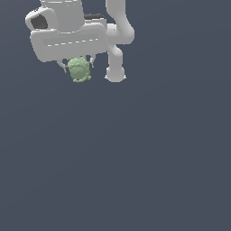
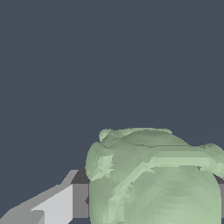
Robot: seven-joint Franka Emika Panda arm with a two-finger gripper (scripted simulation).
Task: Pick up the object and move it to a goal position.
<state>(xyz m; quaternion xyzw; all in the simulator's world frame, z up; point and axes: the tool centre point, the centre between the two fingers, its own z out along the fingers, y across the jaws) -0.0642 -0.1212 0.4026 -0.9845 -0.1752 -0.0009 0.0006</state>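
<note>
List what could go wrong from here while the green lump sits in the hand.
1. Slip: the green lump has a bumpy, rounded surface, and the fingers of the hand touch only its sides, so it may twist or drop during a fast move.
2. Shallow hold: much of the lump hangs below the fingertips in the exterior view, so the grip may be near its top.
3. Blocked sight: the lump fills the lower wrist view, hiding what lies beneath it at placing.

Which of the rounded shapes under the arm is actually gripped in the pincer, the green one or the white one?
The green bumpy object, sitting between the fingers of the pincer. The smooth white rounded piece to the exterior view's right is part of the arm itself.
</note>
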